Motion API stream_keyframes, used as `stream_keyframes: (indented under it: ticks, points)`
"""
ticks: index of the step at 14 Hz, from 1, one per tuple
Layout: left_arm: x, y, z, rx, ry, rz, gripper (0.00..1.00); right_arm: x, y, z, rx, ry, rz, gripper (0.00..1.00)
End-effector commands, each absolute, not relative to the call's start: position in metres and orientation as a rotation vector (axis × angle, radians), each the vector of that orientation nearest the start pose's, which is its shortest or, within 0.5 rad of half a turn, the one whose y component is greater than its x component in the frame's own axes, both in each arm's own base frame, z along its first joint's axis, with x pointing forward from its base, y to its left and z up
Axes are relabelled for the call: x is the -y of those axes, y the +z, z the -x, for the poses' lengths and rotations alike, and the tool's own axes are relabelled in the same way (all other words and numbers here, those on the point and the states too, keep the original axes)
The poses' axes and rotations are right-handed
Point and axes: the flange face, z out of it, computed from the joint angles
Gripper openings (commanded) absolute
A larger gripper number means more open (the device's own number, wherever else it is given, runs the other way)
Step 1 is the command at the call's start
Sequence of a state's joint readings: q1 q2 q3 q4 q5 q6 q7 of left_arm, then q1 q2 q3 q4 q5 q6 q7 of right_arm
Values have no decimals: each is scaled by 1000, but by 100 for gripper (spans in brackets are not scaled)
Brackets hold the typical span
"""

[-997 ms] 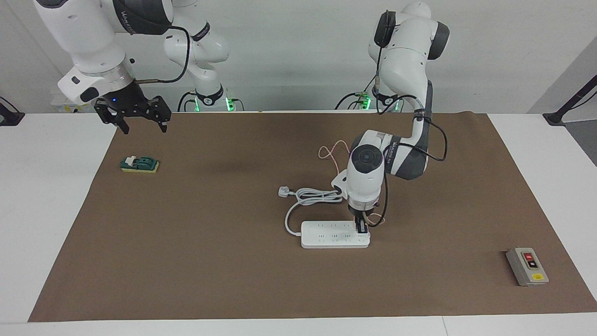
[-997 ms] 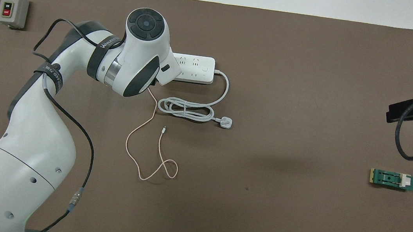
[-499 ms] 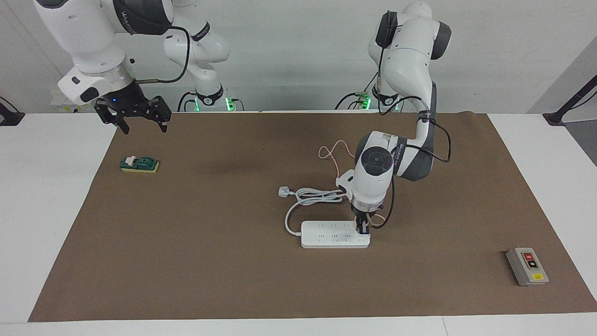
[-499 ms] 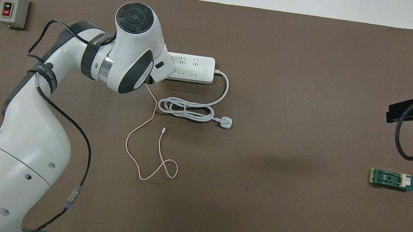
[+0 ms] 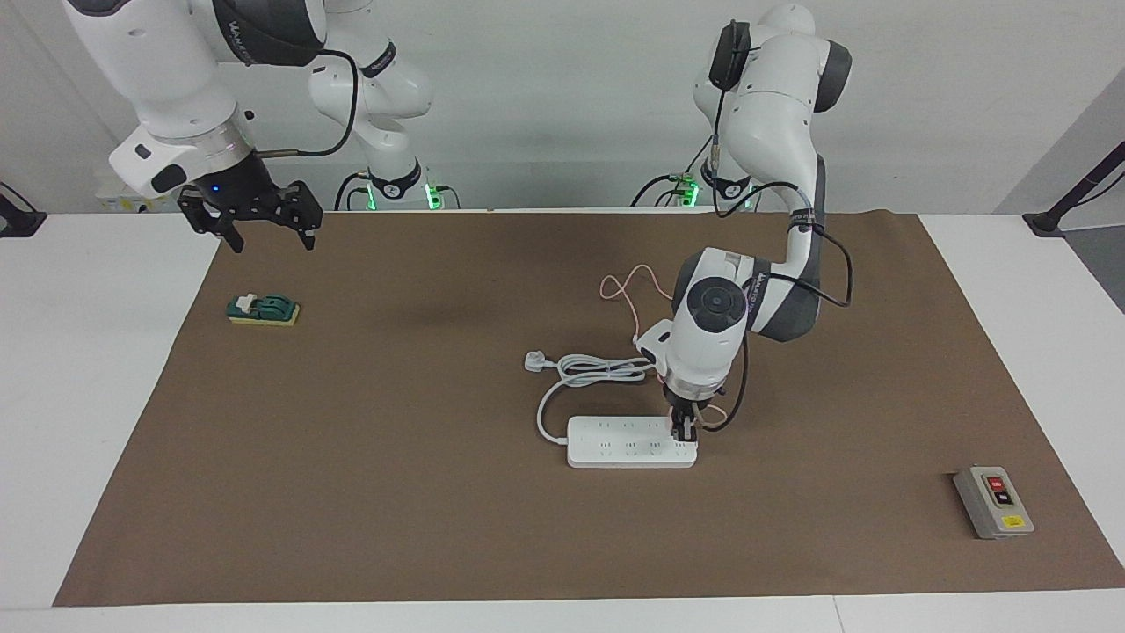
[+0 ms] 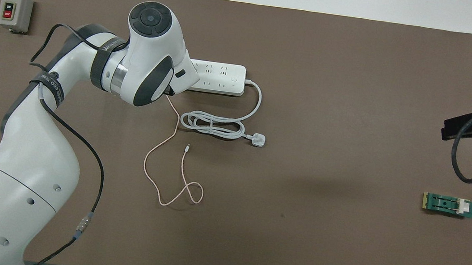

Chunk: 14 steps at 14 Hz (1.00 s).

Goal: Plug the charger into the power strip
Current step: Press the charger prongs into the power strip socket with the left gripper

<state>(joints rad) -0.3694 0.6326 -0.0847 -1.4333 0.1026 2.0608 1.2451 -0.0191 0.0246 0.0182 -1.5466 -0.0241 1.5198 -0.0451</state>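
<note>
Brown paper mat [image 5: 395, 457] covering a white surface [image 5: 88, 396], carrying 4 items. Item 1: power strip [image 5: 615, 442], flat white bar with 2 rows of outlets, lying near the middle of the mat toward the left arm's end; its thick white cord [image 6: 214, 125] is coiled just beside it, nearer to the robots, ending in a white plug [image 6: 258, 140]. Item 2: charger, the body hidden between the fingers and by the arm in both views, so its seating in an outlet cannot be judged; its thin pink cable [image 6: 168, 173] trails from under the wrist across the mat toward the robots, loops once, and ends in a small free connector beside the white coil. Item 3: grey switch box [image 5: 993, 502] with red and black buttons, at the left arm's end of the mat, farther from the robots than the strip. Item 4: small green and yellow block [image 5: 264, 309] with a white part on top, at the right arm's end. Left gripper [image 5: 684, 429]: pointing straight down, fingers pressed in, down on the strip at the end toward the left arm. Right gripper [image 5: 268, 239]: waiting raised over the mat's edge near the green block, fingers spread, holding nothing
</note>
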Motion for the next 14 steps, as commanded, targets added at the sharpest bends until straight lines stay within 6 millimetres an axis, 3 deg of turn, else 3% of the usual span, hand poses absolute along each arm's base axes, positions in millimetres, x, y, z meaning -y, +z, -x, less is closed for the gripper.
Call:
stream_keyframes:
  ticks: [1, 14]
  points:
    - [303, 309, -670, -2367, -127, 1972, 0, 5, 618, -550, 45, 77, 3181, 100]
    - [296, 300, -670, -2421, -183, 1867, 0, 4, 618, -550, 45, 77, 3180, 100]
